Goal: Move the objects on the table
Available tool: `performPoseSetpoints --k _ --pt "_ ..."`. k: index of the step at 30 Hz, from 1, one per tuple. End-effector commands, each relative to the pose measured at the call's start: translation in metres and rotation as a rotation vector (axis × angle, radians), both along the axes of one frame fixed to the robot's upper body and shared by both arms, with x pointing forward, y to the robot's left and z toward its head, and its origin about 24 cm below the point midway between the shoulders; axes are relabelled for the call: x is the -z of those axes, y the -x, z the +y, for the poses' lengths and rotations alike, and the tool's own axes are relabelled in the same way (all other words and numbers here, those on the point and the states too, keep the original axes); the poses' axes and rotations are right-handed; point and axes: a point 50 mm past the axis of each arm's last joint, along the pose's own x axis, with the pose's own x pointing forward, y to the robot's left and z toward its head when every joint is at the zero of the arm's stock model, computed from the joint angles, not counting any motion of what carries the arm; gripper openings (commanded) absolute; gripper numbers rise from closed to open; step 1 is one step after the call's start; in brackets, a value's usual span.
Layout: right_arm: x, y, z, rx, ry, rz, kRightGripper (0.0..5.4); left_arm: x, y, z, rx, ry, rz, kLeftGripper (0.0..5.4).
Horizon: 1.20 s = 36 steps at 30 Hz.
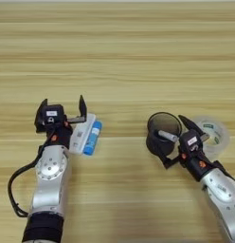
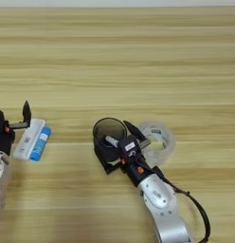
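A two-armed robot works over a light-wood table (image 1: 119,52), both arms reaching in from the near edge. On the left, the left gripper (image 1: 62,108) hangs with its two black fingers spread wide and nothing between them; its right finger (image 1: 82,108) stands upright just at the far end of the white stick (image 1: 82,133). The stick lies flat on the wood, angled slightly, with the blue tube (image 1: 93,138) lying alongside it on its right, the two touching or nearly so. To the right, well apart from that pair, the black mesh cup (image 1: 162,130) stands upright with its mouth open to the camera. The right gripper (image 1: 182,137) hovers by the cup's near-right wall, its two fingers spread wide and not holding the cup. The clear tape roll (image 1: 212,134) lies flat just right of the cup, partly hidden behind the gripper
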Motion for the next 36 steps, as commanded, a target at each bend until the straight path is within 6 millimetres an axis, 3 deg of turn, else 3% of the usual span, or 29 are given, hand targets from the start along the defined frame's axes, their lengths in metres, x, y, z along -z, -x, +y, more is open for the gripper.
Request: performPoseSetpoints --k 1,14,36 --pt "0.0015 -0.0038 -0.0002 0.012 0.003 0.005 5.4 -0.0001 -0.0027 -0.0004 0.006 -0.012 -0.001 5.38" --pt "0.006 -0.0059 -0.0004 0.013 0.013 0.025 5.4 0.0008 -0.0039 -0.0016 0.008 -0.009 0.002 5.38" --pt "0.0054 -0.0045 -0.0014 0.009 0.009 0.02 2.79 0.001 -0.0035 -0.0032 0.008 -0.01 0.003 5.4"
